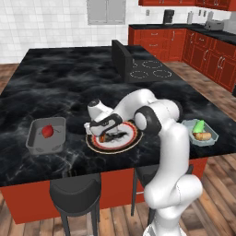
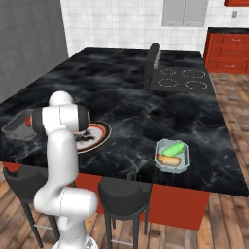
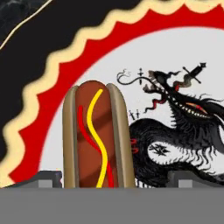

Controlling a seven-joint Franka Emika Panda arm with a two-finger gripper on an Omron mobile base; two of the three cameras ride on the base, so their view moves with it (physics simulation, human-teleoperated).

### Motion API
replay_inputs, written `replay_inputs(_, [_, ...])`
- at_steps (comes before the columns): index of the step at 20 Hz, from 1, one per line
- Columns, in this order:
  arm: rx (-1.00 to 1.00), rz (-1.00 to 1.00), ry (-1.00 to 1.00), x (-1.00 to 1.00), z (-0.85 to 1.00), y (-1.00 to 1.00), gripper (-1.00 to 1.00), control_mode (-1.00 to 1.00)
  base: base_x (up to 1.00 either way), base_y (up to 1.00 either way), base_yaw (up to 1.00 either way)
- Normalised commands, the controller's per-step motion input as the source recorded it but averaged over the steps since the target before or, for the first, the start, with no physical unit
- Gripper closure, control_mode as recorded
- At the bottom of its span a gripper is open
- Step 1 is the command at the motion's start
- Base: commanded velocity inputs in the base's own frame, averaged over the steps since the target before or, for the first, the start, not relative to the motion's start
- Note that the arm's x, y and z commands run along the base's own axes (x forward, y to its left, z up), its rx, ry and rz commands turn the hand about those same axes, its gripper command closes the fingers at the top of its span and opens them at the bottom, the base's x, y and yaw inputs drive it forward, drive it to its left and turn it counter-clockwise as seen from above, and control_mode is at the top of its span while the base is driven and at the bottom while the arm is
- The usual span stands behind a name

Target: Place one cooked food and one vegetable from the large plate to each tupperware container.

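Lying on the white centre of the large plate [image 3: 65, 65], beside its black dragon drawing: a hot dog [image 3: 98, 135] with yellow and red stripes, running lengthwise straight toward the camera. Hovering low over that plate [image 1: 131, 140], the hand [image 1: 99, 133], with its two dark finger tips [image 3: 48, 178] spread wide, one on either side of the hot dog and touching nothing, so holding nothing for now. Sitting near the front edge of the black marble table [image 1: 55, 78], the plate [image 2: 99, 131] itself. Resting to the left of the plate, close by, the grey tupperware container [image 1: 45, 136], carrying a red vegetable [image 1: 47, 131]. Standing well to the right of the plate, near the same front edge, the pale greenish tupperware container [image 2: 171, 156], holding a green vegetable [image 2: 174, 149] and a second hot dog [image 2: 168, 160] side by side. Lying beyond the plate, at the far right of the table, a black cooktop [image 2: 182, 80]. Tucked under the front edge, below the plate, dark stools [image 1: 76, 193].
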Motion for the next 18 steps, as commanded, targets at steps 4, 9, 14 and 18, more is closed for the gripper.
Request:
replay_inputs(4, [0.0,0.0,0.0,0.35,-0.49,-0.05,-1.0,-1.0,0.0,0.0,0.0])
replay_inputs(9, [0.0,0.0,0.0,0.03,-0.56,0.0,1.0,-1.0,0.0,0.0,0.0])
replay_inputs(14, [0.02,0.0,-0.12,0.0,-0.25,-0.06,1.0,-1.0,0.0,0.0,0.0])
replay_inputs(18, [0.07,0.0,-0.27,0.0,0.07,0.0,1.0,-1.0,0.0,0.0,0.0])
